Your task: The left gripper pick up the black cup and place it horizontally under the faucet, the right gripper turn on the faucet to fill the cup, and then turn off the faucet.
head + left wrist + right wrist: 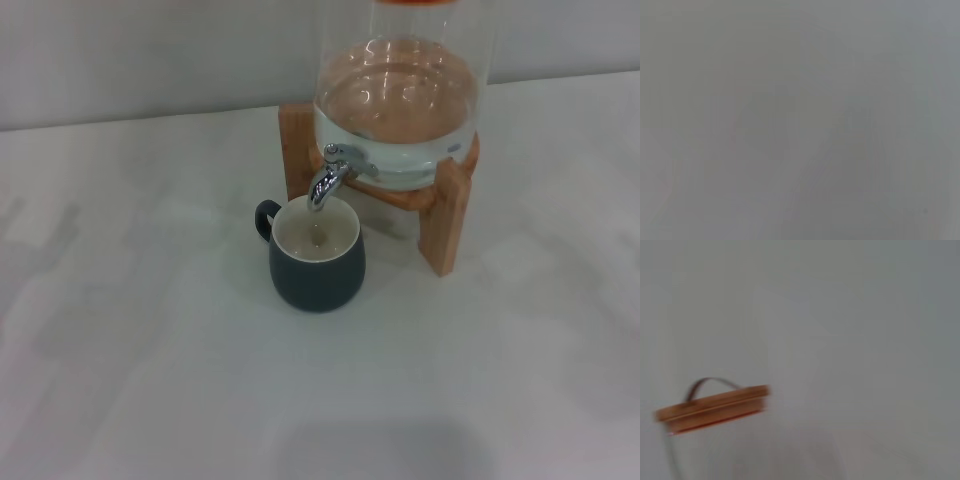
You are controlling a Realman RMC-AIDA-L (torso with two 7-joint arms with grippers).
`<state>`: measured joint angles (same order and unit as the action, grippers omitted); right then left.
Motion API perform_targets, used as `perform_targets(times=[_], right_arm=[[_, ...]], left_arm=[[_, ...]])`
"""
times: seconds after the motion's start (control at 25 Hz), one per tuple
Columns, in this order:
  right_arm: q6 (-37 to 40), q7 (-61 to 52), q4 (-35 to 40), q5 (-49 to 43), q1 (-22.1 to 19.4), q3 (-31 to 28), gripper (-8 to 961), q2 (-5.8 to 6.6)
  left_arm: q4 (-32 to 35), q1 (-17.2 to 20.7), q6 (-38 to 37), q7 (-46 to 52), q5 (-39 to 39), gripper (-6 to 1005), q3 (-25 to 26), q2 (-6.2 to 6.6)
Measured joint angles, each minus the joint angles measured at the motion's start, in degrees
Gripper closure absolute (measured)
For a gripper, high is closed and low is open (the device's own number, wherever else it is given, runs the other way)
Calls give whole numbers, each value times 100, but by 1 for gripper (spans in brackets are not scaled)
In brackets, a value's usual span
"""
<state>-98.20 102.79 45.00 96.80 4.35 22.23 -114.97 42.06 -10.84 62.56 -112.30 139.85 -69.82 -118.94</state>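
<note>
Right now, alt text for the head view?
A black cup stands upright on a white table, directly under the faucet of a glass water jar on a wooden stand. No gripper is in view.

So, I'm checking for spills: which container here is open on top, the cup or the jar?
The black cup, whose cream inside shows right under the faucet. The glass jar wears a wooden lid, seen in the right wrist view.
</note>
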Motion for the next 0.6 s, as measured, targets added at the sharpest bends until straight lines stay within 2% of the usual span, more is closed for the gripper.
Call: perform_targets(times=[0.08, 0.2, 0.44, 0.6], right_arm=[[-162, -166, 154, -18, -48, 288, 187, -7], [-113, -437, 518, 0, -130, 1129, 187, -16], [729, -1239, 1679, -38, -198, 3056, 187, -18], [994, -1781, 2423, -325, -32, 4007, 190, 1]], left_arm=[[2, -19, 1, 0, -27, 118, 21, 20], [0, -37, -17, 0, -50, 118, 69, 42], [-5, -40, -61, -1, -56, 118, 82, 46], [-9, -28, -67, -2, -56, 118, 83, 45]])
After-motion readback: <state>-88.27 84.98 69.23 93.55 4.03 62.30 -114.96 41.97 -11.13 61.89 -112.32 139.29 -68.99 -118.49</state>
